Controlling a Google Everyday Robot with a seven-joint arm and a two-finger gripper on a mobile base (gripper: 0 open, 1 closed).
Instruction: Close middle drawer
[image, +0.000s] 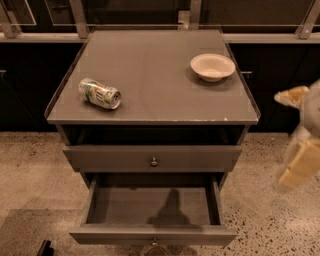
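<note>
Approaching looks like the step in hand: the gripper (301, 150) hangs right of the cabinet (150, 75), fully open, well apart from the middle drawer (152, 234), which stands far out. The next move likely calls for meeting the drawer's front squarely and pushing straight in.

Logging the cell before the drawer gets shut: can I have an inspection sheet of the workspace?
Surface: grey cabinet top, raised side edges.
Job's things: middle drawer pulled far out, tray empty; top drawer slightly out.
Clutter: can on its side, left; bowl upright, right.
Grippers: end effector at right edge of view, beside the cabinet, clear of both drawers.
Cables: nothing seen.
Surroundings: speckled floor; dark cabinets and metal rail behind.
</note>
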